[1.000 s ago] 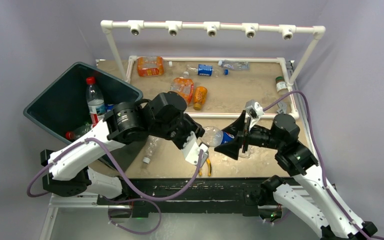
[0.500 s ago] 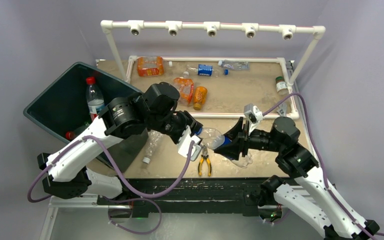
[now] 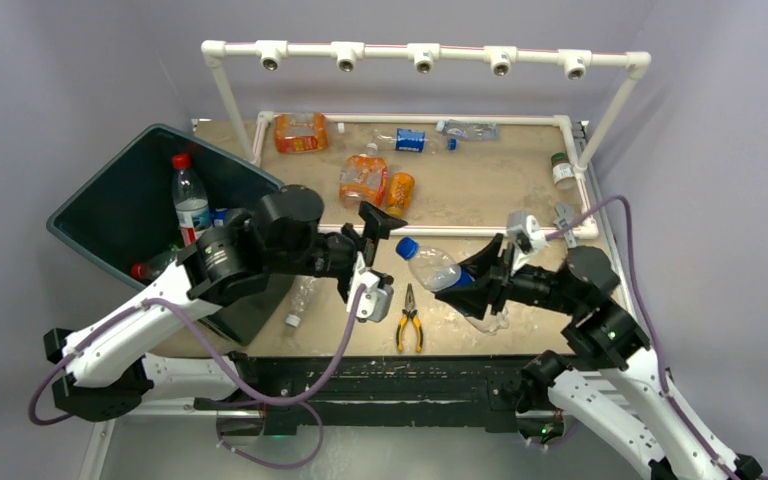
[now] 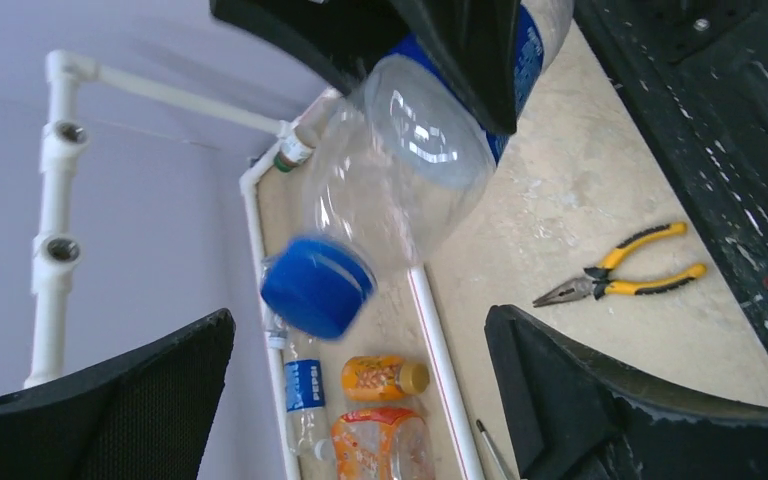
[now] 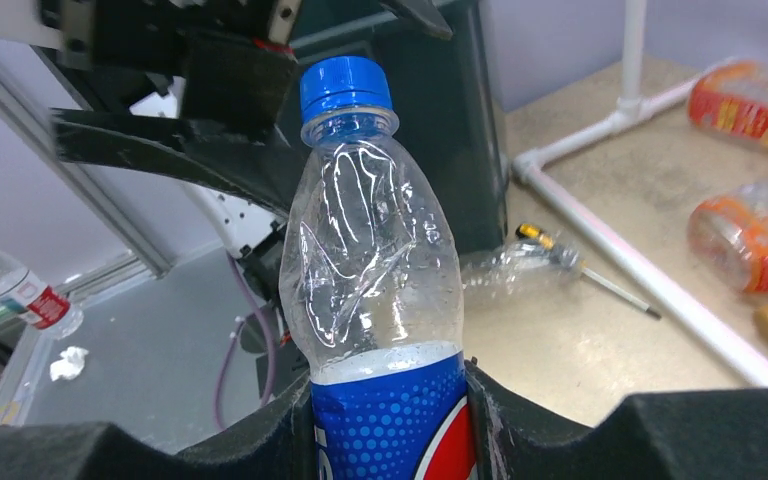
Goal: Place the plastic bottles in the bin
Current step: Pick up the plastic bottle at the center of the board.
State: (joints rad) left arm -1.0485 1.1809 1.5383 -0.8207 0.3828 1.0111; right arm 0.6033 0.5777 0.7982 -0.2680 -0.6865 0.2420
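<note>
Bin (image 3: pixel 120 215) off the bench's (image 3: pixel 480 190) left edge. Left claw (image 3: pixel 380 262) gaping wide, empty. Blue-label bottle (image 3: pixel 432 268) hangs over the middle of the bench, right claw (image 3: pixel 472 285) clamped on its label. Looks light, crinkly, slick; I'd grab the stiffer neck.

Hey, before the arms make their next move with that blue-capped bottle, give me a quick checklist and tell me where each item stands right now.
1. Grip: right hand closed on the blue-capped bottle at its label: ok.
2. Clearance: left hand open, off the bottle: ok.
3. Cap on: ok.
4. Room in the bin: ok, mostly empty.
5. Way to the bin: not ok, the left arm lies between.
6. Stray tool: pliers lie untouched: ok.
</note>
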